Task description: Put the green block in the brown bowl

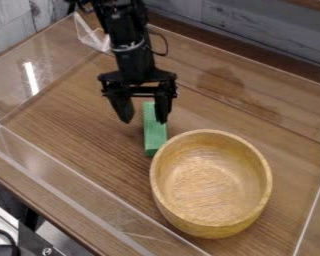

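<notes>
Green block [155,133] lies on the table [69,140] beside the brown bowl [211,184], probably light, stiff and slightly slippery. The claw [144,116] is spread above it, unloaded; it would best pinch the long sides near the middle for balance.

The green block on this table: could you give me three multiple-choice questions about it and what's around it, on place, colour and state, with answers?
1. Where is the green block?
A) Inside the bowl
B) On the table, beside the bowl
C) Under the bowl

2. What colour is the bowl?
A) Light brown
B) Blue
C) Black

3. How does the tool stand?
A) Shut tight
B) Out of view
C) Open

B: the block lies on bare wood, outside the rim.
A: its wood-like surface is light brown.
C: its two fingers are spread apart.
</notes>
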Robot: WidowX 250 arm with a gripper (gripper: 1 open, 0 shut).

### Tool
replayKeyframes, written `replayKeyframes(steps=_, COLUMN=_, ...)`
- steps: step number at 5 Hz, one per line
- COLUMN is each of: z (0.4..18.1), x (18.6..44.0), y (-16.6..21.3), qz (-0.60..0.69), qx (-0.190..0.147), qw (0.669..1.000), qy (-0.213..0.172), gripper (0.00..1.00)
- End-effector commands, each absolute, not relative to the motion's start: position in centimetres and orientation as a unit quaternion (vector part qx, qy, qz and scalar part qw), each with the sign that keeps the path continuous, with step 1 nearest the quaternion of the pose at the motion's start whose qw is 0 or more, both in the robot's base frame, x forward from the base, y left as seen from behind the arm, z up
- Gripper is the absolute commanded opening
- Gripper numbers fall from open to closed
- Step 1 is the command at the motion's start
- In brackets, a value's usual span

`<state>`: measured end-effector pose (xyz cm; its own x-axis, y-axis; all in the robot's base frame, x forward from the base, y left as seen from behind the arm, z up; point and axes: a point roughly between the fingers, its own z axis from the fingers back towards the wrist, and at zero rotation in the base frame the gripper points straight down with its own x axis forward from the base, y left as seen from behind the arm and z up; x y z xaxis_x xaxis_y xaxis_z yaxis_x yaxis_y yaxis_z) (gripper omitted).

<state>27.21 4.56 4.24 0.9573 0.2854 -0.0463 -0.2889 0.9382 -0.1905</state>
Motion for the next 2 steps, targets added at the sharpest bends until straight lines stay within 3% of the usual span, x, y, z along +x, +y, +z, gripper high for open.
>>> replayKeyframes(steps=1, z=4.62, x=27.92, y=4.26, qz=0.149, qx=-0.098, qw=0.984, qy=-0.007, gripper=1.0)
replayKeyframes(steps=2, z=4.02, x=28.02, y=4.13, qz=0.154, qx=-0.1, qw=0.983, qy=-0.005, gripper=1.0)
